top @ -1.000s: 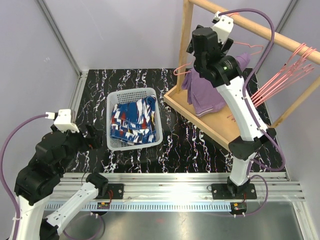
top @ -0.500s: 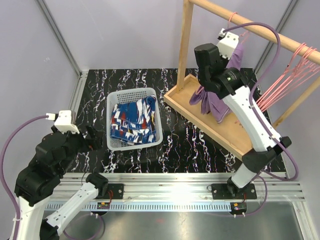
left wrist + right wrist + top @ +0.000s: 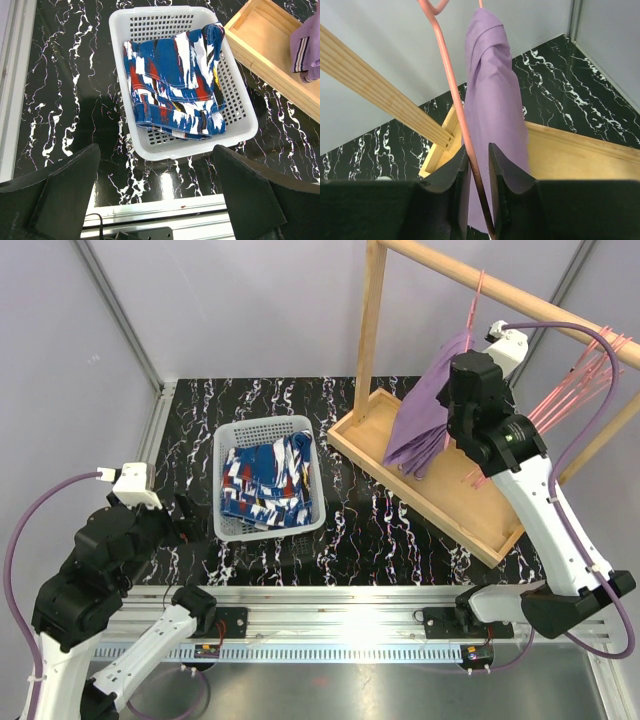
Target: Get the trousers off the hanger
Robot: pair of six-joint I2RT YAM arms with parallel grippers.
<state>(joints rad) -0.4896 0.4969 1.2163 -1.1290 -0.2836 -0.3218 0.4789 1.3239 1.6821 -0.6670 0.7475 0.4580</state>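
Note:
Lilac trousers [image 3: 428, 420] [image 3: 492, 100] hang from a pink hanger [image 3: 476, 300] [image 3: 451, 85] whose hook sits on the wooden rail [image 3: 520, 300]. My right gripper [image 3: 458, 405] [image 3: 479, 160] is up beside them, its jaws still closing around the hanger's wire. The cloth hangs just beyond the fingers. Royal blue trousers with white and red patches [image 3: 265, 480] [image 3: 175, 85] lie in the white basket [image 3: 225, 530] [image 3: 240, 135]. My left gripper [image 3: 185, 515] [image 3: 156, 150] stands wide open near the table's front edge, short of the basket, with nothing in it.
The rack has a wooden post [image 3: 372, 330] and a base tray [image 3: 440, 505] on the right of the black marbled table [image 3: 190, 420]. Several bare pink hangers [image 3: 590, 370] hang at the rail's right end. An aluminium rail [image 3: 340, 600] runs along the front.
My right arm has swung down and to the right and its jaws have nearly closed. The lilac trousers, bunched low by the post before, now hang stretched from the rail. The left arm barely moved.

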